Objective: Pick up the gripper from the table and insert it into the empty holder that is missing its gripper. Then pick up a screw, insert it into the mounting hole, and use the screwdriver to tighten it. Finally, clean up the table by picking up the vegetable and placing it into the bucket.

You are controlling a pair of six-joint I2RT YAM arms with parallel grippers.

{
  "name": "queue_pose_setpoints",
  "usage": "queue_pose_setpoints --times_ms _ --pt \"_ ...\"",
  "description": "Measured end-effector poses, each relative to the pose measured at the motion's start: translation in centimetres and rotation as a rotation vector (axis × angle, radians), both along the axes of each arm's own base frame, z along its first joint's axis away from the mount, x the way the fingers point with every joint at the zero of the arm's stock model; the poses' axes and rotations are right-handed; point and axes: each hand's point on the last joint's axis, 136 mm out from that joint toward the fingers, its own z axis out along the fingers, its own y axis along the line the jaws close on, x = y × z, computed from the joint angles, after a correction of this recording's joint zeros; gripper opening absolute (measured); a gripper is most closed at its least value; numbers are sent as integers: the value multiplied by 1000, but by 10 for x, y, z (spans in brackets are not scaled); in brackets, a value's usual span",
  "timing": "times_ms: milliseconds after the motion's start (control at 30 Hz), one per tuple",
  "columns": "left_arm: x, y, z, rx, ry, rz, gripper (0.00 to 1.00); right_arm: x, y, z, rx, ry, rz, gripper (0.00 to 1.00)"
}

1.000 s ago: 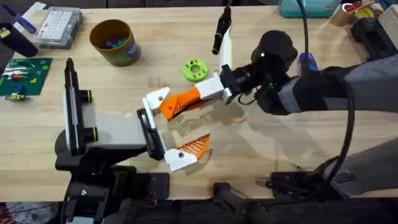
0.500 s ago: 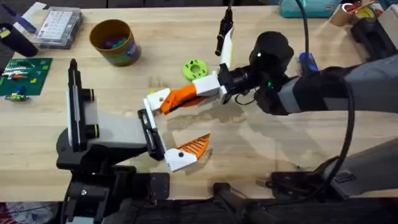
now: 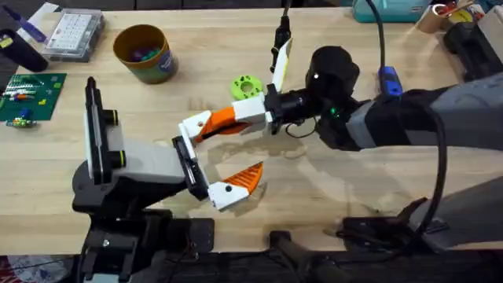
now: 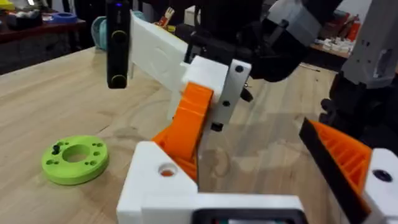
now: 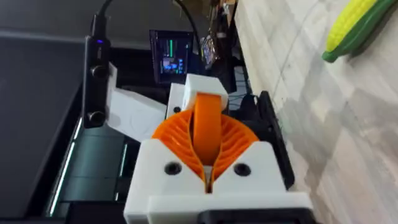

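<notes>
Right pincer (image 3: 263, 112) clamps the gripper (image 3: 228, 118) against the empty holder (image 3: 194, 126).

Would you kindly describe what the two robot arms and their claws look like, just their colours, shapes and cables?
The left arm is pale grey and black, with a black rail at its tip. Its claw has white blocky bases, one bearing a ribbed orange finger. The right arm is dark grey and black with a rounded black joint, black cables looping along it, and a claw with white bases and orange ribbed pads.
</notes>
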Motion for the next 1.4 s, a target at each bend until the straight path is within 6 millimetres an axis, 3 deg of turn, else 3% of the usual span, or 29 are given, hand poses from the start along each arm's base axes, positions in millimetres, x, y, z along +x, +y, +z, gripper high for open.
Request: queue_pose_setpoints --times_ms 933,967,1033,1133,1267,1400 --pt "8 5 -1 -3 13 54 990 7 10 -2 -2 -63 -72 12" --pt "9 5 -1 -3 13 56 990 7 10 -2 -3 -62 -72 46" --pt "9 5 1 -3 3 56 990 7 10 -4 -9 -64 -77 278" --pt "9 5 2 -2 -9 58 990 9 11 -6 -15 -61 -86 411" --pt "9 5 3 -2 -16 56 990 9 11 -6 -18 -58 -89 520" --pt "8 4 4 -1 -22 51 990 9 10 -4 -8 -63 -86 546"
